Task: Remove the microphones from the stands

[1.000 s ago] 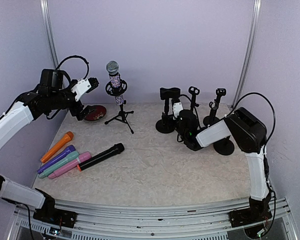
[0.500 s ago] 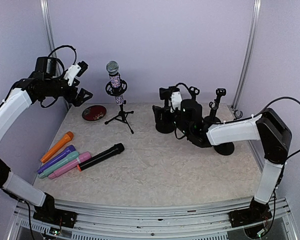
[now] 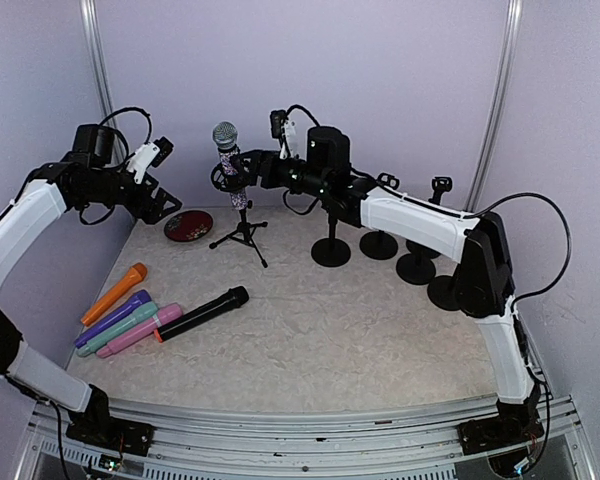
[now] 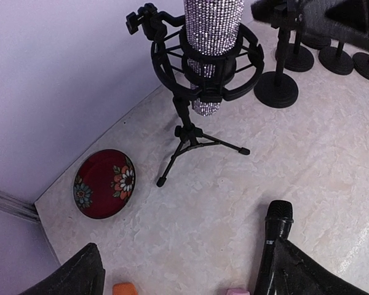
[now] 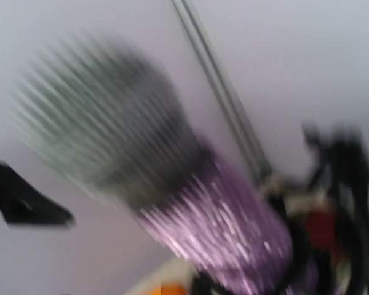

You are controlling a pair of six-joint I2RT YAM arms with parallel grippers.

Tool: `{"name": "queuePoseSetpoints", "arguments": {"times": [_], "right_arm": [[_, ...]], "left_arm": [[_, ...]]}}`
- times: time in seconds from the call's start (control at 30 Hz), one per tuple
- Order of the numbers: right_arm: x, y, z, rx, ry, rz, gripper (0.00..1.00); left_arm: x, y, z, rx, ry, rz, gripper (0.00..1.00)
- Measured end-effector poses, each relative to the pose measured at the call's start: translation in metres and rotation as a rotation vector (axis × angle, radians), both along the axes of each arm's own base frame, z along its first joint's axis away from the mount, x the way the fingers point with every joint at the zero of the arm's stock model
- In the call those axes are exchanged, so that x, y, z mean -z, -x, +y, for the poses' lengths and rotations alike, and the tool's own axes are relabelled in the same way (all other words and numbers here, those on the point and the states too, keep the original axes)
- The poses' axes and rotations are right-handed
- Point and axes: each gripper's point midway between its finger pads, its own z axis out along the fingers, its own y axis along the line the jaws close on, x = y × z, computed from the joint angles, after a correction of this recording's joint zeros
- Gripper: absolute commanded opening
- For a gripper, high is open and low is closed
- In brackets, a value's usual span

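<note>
The microphone (image 3: 227, 150), with a grey mesh head and a glittery purple body, stands upright in the black shock mount of a small tripod stand (image 3: 242, 235) at the back left. My right gripper (image 3: 248, 172) reaches in from the right, level with the mount and right beside the microphone body. The right wrist view is blurred and filled by the microphone head (image 5: 104, 135) and body (image 5: 227, 233); a black fingertip of my gripper shows at the left edge there. My left gripper (image 3: 158, 185) hovers left of the stand, open and empty (image 4: 184, 270), looking down on the microphone (image 4: 212, 37) and tripod (image 4: 187, 132).
A red flowered plate (image 3: 188, 224) lies left of the tripod. Orange (image 3: 113, 292), purple, teal and pink (image 3: 130, 325) microphones and a black one (image 3: 202, 312) lie at front left. Several empty round-based stands (image 3: 331, 250) stand at the back right. Walls close the back and sides.
My right arm has swung from the round-based stands on the right across to the microphone on the tripod. My left gripper has shifted a little, staying left of the stand.
</note>
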Motion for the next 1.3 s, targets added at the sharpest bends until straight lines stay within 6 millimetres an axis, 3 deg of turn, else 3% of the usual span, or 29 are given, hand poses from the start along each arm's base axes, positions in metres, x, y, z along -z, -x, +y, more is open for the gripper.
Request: {"name": "queuePoseSetpoints", "arguments": {"times": [0.1,0.47,0.77,0.97,1.13,1.3], "right_arm": [[0.037,-0.005,0.008,-0.020,0.027,0.120,0.73],[0.035,-0.008,0.007,-0.024,-0.075,0.226,0.67],[0.076,-0.004,-0.012,0.002,-0.065,0.316,0.66],[0.060,-0.014,-0.021,0.011,-0.114,0.315,0.61],[0.034,-0.030,-0.024,0.002,-0.187,0.301,0.60],[0.034,-0.046,-0.016,-0.011,-0.226,0.311,0.56]], "left_arm": [[0.002,0.004,0.000,0.004,-0.001,0.005,0.92],[-0.002,0.010,0.001,0.009,-0.001,-0.008,0.91],[0.005,0.015,0.002,0.018,-0.017,-0.002,0.91],[0.007,0.015,0.002,0.020,-0.019,0.001,0.91],[0.008,0.016,0.002,0.021,-0.023,0.000,0.91],[0.008,0.018,0.003,0.019,-0.031,-0.004,0.91]]}}
